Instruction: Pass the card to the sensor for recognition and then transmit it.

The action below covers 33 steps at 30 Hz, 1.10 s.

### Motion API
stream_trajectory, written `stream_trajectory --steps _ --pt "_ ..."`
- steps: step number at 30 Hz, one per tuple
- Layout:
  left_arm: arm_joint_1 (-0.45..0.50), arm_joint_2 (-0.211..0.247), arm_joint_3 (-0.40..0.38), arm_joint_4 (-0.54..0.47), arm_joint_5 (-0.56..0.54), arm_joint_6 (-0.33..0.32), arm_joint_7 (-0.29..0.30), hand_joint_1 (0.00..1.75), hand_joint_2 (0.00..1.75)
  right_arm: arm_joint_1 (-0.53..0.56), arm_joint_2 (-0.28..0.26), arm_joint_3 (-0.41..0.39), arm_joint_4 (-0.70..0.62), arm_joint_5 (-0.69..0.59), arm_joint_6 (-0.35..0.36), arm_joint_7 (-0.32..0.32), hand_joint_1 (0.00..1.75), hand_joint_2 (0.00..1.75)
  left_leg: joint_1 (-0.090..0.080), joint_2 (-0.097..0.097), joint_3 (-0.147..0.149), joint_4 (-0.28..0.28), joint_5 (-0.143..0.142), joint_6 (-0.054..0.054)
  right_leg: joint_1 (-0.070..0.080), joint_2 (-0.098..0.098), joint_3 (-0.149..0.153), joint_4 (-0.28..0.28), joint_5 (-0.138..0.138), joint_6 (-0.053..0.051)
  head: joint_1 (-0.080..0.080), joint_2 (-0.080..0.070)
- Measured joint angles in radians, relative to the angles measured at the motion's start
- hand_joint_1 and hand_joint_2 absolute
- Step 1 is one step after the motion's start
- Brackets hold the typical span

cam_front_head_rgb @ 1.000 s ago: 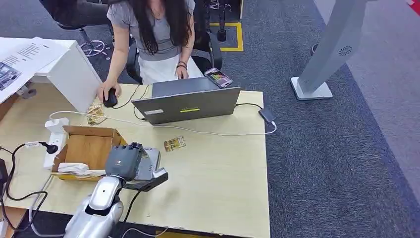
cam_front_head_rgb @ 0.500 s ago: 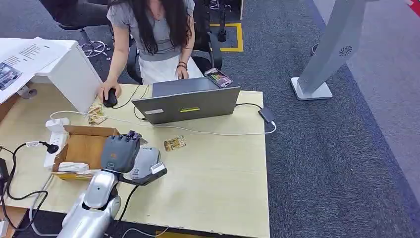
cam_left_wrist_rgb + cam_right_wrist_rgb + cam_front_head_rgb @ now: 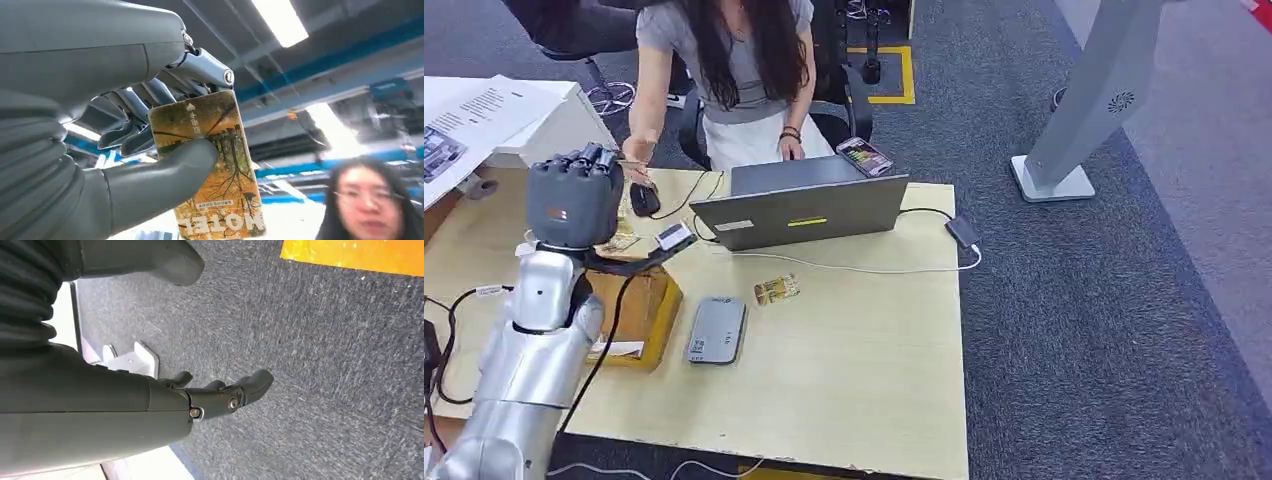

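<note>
One card (image 3: 215, 165), "HOTEL" print, in left hand (image 3: 90, 150).

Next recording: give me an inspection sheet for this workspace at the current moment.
Surface: pale wood table.
Job's things: card pinched in left hand, raised above the table; grey sensor flat on table; second card beside it.
Clutter: cardboard box, laptop, mouse, phone.
Hands: left holds the card; right hand hangs over carpet, holding nothing.
Cables: white cable along the laptop.
Surroundings: person seated at laptop; grey stand.

Orange-yellow tree-patterned card (image 3: 215, 165), grey sensor (image 3: 716, 330), pale wood table (image 3: 864, 370), grey carpet (image 3: 1104, 320).
</note>
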Motion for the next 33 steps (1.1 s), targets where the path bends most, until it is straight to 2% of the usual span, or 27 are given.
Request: stream_trajectory --steps 5,13,14,15,23,27,30,33 --pt "-0.083 0.009 0.027 0.101 0.004 0.013 -0.019 1.75 1.75 -0.001 0.000 0.000 0.000 0.006 0.004 -0.002 0.00 1.75 0.000 0.000 0.000 0.000 0.000 0.000 0.000 0.000 0.000 0.000 0.000 0.000 0.000 0.000" --pt "-0.098 0.009 0.040 0.167 0.006 0.037 -0.025 1.75 1.75 -0.002 0.000 0.000 0.000 0.008 0.005 -0.008 0.00 1.75 0.000 0.000 -0.001 0.000 0.000 0.000 0.000 0.000 -0.001 0.000 0.000 0.000 0.000 0.000" --pt "-0.098 0.008 0.040 0.170 0.006 0.036 -0.025 1.62 1.75 -0.002 0.000 0.000 0.000 0.008 0.005 -0.005 0.00 1.75 0.000 0.000 -0.001 0.000 0.000 0.000 0.000 0.000 -0.001 0.000 0.000 0.000 0.000 0.000" --pt "-0.098 0.008 0.040 0.173 0.006 0.036 -0.025 0.02 1.75 -0.002 0.000 0.000 0.000 0.009 0.005 -0.001 0.00 1.75 0.000 0.000 -0.001 0.000 0.000 0.000 0.000 0.000 -0.001 0.000 0.000 0.000 0.000 0.000" --pt "-0.095 0.006 0.041 0.177 0.011 0.022 -0.026 0.00 1.75 -0.002 0.000 0.000 0.000 0.013 0.005 0.006 0.00 1.75 0.000 0.000 -0.002 0.000 0.000 0.000 0.000 0.000 -0.001 0.000 0.000 0.000 0.000 0.000" --pt "-0.058 0.000 0.041 0.162 0.021 0.038 -0.044 0.00 1.75 -0.002 0.000 -0.006 0.000 0.017 0.008 0.003 0.00 1.75 0.000 0.000 -0.001 0.000 0.000 0.000 0.000 0.000 -0.001 0.000 0.000 0.000 0.000 0.000" --pt "0.023 -0.015 0.041 0.086 0.034 0.045 -0.061 0.00 1.75 -0.002 0.000 -0.016 0.000 0.017 0.010 0.003 0.00 1.75 0.000 0.001 -0.001 0.000 -0.001 0.000 0.000 0.001 -0.002 0.000 0.000 0.000 0.000 0.000" --pt "0.150 -0.034 0.037 -0.051 0.038 0.063 -0.070 0.00 1.75 -0.001 0.001 -0.034 0.000 0.012 0.003 0.006 0.00 1.75 -0.001 0.003 -0.001 0.000 -0.003 0.000 -0.001 0.003 -0.002 -0.001 -0.001 0.000 0.000 0.000"
